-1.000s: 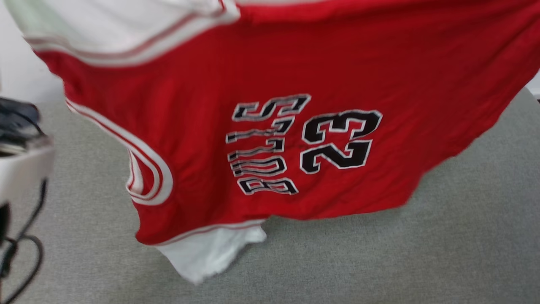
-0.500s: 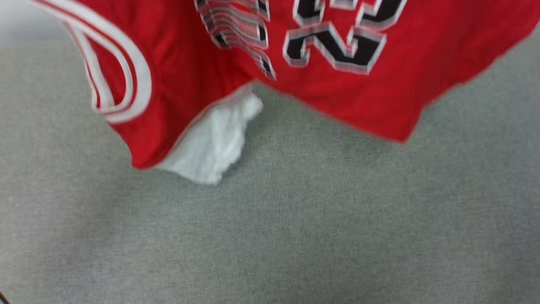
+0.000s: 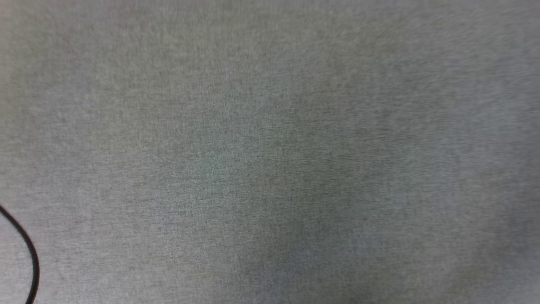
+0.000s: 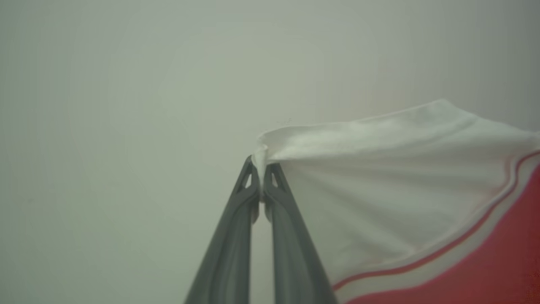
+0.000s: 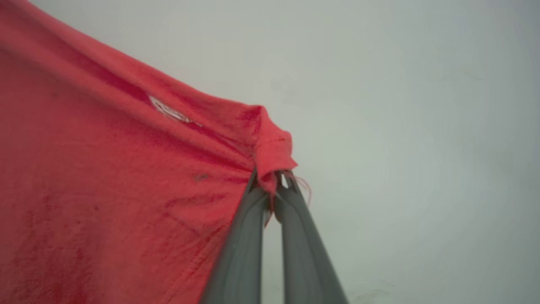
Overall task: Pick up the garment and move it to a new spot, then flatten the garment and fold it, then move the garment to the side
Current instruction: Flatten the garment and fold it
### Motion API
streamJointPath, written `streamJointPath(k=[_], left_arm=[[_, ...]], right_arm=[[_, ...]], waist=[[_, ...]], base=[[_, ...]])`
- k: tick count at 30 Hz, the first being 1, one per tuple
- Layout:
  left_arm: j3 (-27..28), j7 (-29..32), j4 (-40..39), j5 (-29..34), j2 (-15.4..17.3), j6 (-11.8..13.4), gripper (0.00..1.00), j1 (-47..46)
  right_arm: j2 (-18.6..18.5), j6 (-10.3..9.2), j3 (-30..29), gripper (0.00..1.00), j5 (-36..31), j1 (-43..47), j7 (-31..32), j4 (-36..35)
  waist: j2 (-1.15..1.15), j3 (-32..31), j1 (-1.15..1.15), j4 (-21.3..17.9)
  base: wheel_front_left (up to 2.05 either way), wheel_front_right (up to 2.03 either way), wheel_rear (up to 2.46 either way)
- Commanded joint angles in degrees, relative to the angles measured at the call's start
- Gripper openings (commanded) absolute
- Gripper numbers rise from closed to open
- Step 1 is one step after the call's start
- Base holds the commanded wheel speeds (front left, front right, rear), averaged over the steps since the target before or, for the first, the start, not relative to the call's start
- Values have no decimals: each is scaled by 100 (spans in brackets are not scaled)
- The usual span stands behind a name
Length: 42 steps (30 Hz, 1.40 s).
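Compared with half a second ago, the head view has shifted, which is a camera move. The red cloth and white sleeve that crossed its upper part then have given way to the grey woven tabletop (image 3: 270, 152), blurred, with a thin black cable (image 3: 36, 270) curving in at the lower left edge. The garment (image 4: 379, 181) is held off the surface, stretched between both tools. In the left wrist view the left tool (image 4: 262, 166) is closed on the garment. Its two long dark fingers meet at the tips with a small bunch of white sleeve edge (image 4: 262, 154) pinched between them. From that pinch the white sleeve fans out to the right of the view in taut, shallow folds. A striped trim (image 4: 443, 249) of white bands and one thin red line separates the sleeve from the red body at the lower right corner. In the right wrist view the right tool (image 5: 270, 179) is likewise closed on the garment. It grips a folded red hem corner (image 5: 274, 147) that caps the fingertips, with loose red threads hanging just beside the right finger. The red knit runs from that corner leftward and downward in tensioned creases, and a small white mark (image 5: 168, 112) lies near its upper edge. The background behind both tools is plain and pale.
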Motion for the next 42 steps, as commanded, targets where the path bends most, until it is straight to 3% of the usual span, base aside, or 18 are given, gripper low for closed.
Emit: streamJointPath(k=[1,7,12,20,27,34,42], left_arm=[[15,-79,197,54,-12,-9,0,-225],[-238,-610,1357,213,-418,-133,0,-724],[-367,-1061,1938,83,-735,-291,0,-405],[-762,-1442,2135,-86,-1226,-475,0,839],[-911,-1532,1667,-190,-1429,-498,0,2610],[-976,-1336,1029,-488,-1270,-445,0,4440],[-1108,-344,-242,-1007,-653,-185,0,6619]], right_arm=[[10,-13,-44,0,-76,-139,-94,194],[345,-12,-49,0,-496,-583,-832,1263],[530,-12,77,0,-634,-429,-1383,1939],[703,-10,224,0,-516,328,-1978,2636],[785,-10,459,0,-154,1669,-2314,2828],[778,-9,945,0,419,3084,-2258,2717],[359,-9,1741,0,1362,4597,-1773,2117]], waist=[[0,219,-2,76],[0,421,-2,183],[0,468,-2,280],[0,262,-2,453],[0,-417,-2,509],[0,-1186,-2,508],[0,-1989,-2,586]], base=[[0,0,0],[0,0,0],[0,0,0],[0,0,0],[0,0,0],[0,0,0],[0,0,0]])
